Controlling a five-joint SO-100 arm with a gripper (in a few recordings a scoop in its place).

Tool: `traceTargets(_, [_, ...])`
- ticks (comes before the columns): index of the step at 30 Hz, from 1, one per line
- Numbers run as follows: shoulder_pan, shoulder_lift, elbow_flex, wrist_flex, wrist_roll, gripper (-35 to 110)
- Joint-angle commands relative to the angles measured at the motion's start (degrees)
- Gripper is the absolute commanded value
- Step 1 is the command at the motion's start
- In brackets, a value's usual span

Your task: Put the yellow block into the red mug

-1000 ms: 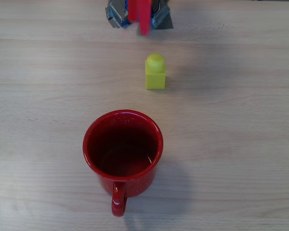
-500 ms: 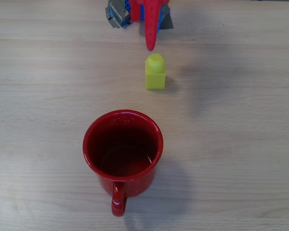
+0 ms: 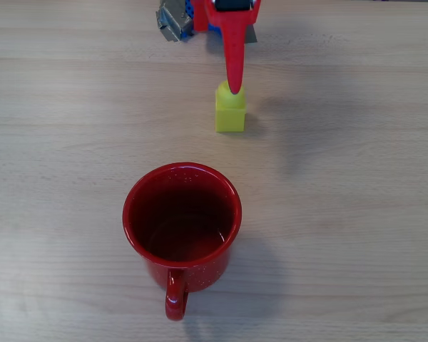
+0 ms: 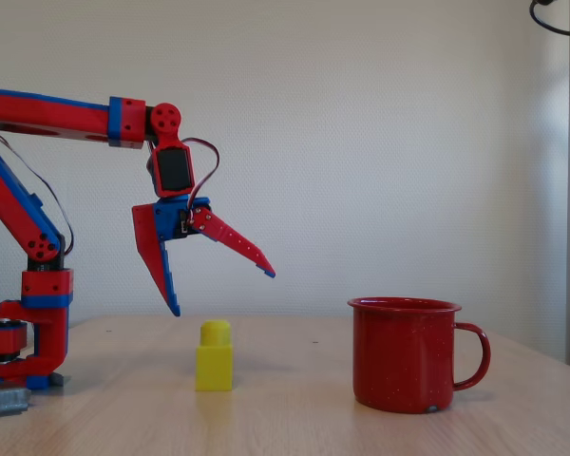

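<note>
Two views, differing in what they give. Fixed view: gripper hangs in the air above the block, jaws spread wide, nothing between them; one finger points down toward the table, just left of the block, the other angles out toward the mug. Clear air between fingertips and block. Overhead view hides that gap: the gripper reads as one red spike whose tip overlaps the block's stud.

Count: one block, one mug, one arm.

Block stands upright on the table, stud up, well apart from the mug, between mug and arm base. Overhead view looks into the mug: inside bare, handle turned away from the block.

No writing legible on anything.
</note>
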Motion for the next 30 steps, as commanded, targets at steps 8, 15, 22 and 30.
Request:
traceTargets(8, [-1.4,-5.5,-1.5,-2.5,-4.1,51])
traceTargets(15, [-1.3,-9.2,-1.3,-4.6,-4.6,51])
traceTargets(22, [-1.3,-12.7,-1.3,-7.6,-4.1,51])
traceTargets(30, [-0.4,-16.6,-0.9,-10.8,-4.0,50])
